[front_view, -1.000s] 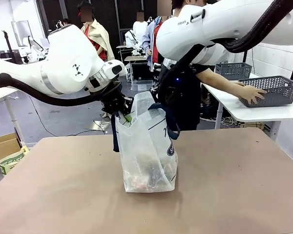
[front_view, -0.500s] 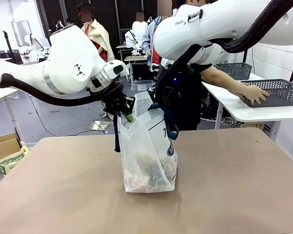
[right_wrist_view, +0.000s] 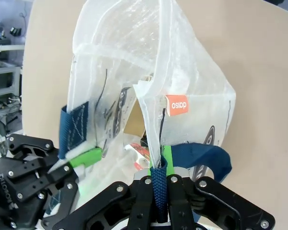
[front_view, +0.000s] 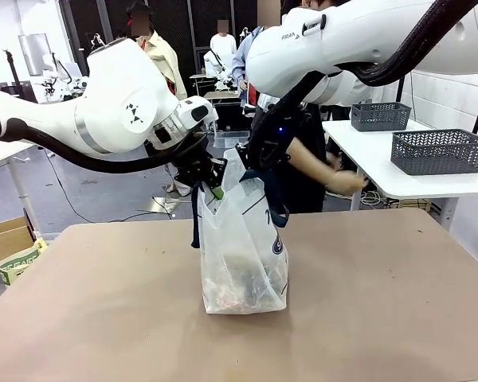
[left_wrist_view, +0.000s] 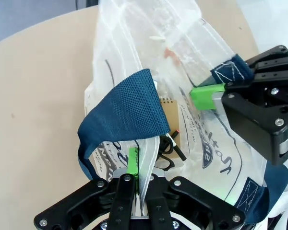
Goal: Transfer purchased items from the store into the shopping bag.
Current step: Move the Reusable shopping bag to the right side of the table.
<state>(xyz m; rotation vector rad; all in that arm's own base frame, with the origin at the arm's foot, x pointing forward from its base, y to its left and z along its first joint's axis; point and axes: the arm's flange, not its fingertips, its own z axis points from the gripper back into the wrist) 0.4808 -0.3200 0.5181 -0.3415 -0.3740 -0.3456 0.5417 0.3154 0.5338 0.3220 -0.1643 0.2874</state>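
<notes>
Shopping bag (front_view: pixel 243 247) first. My left gripper (left_wrist_view: pixel 140 178) is clenched on one side of its rim, with the thin plastic squeezed flat between the green pads (left_wrist_view: pixel 133 163). A navy strap (left_wrist_view: pixel 127 108) flops over the mouth just beside that grip. My right gripper (right_wrist_view: pixel 159 175) is clamped on the opposite rim, gripping the plastic and the root of the other strap (right_wrist_view: pixel 204 160) together. The mouth gapes between the two grips.

Down through the mouth I see a tan pad with a spiral top (left_wrist_view: pixel 167 111) and a black cord-like thing (left_wrist_view: pixel 169 155). The front view shows reddish and dark goods (front_view: pixel 237 293) on the bottom. The cloudy plastic blurs them, so I cannot tell what they are.

The bag stands upright near the middle of the tan table (front_view: pixel 88 310), with bare tabletop on all sides and every edge well away. In the front view my own wrists hide most of the rim.

An orange tag (right_wrist_view: pixel 176 104) on the seam carries white letters that are upside down to me, and I cannot read them with certainty. The navy round logo (front_view: pixel 277 243) wraps around the bag's side and is cut off. Its script is creased in both wrist views and I cannot read it.

The dark basket (front_view: pixel 440 151) sits on a white side table (front_view: pixel 398 187) at far right, well apart from the bag, and its lattice wall hides its inside. A second basket (front_view: pixel 380 116) sits behind it. A person's hand (front_view: pixel 349 183) hangs near that side table's edge.
</notes>
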